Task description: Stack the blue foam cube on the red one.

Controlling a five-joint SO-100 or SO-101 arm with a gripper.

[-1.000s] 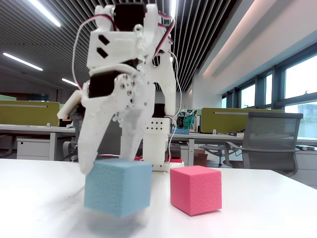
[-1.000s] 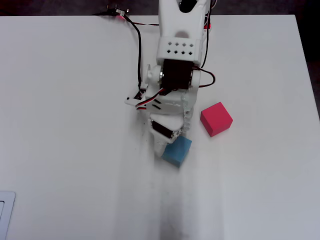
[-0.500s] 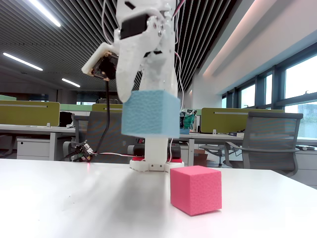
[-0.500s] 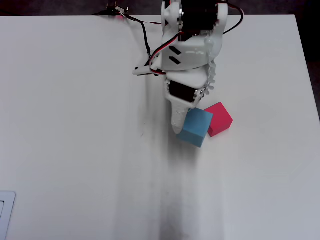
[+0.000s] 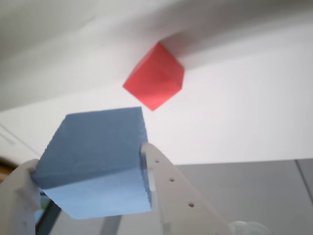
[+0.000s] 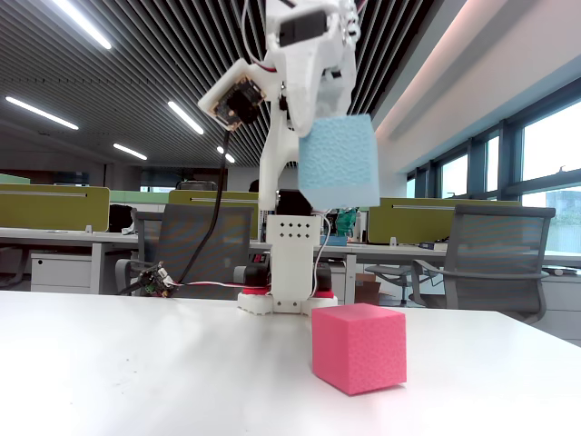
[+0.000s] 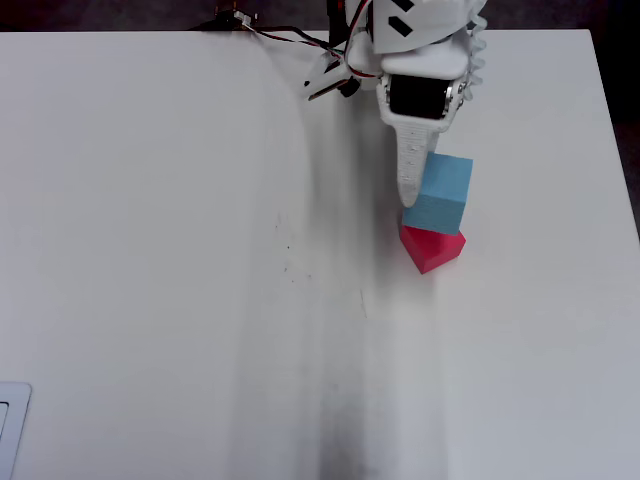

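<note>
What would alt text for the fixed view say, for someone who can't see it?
A white robot arm's tool holds a light blue foam cube in the air above a pink-red foam cube sitting on a white table, with an office behind.

Overhead view: blue cube (image 7: 441, 190) covered the red cube's (image 7: 434, 250) upper part; arm hid the blue cube's left edge. Wrist view: end effector (image 5: 90, 169) fingers (image 5: 168, 188) were cut off at the bottom edge; red cube (image 5: 155, 77) was blurred. Fixed view: blue cube (image 6: 339, 162) hid the fingertips; surface (image 6: 136, 372) ran off the frame.
</note>
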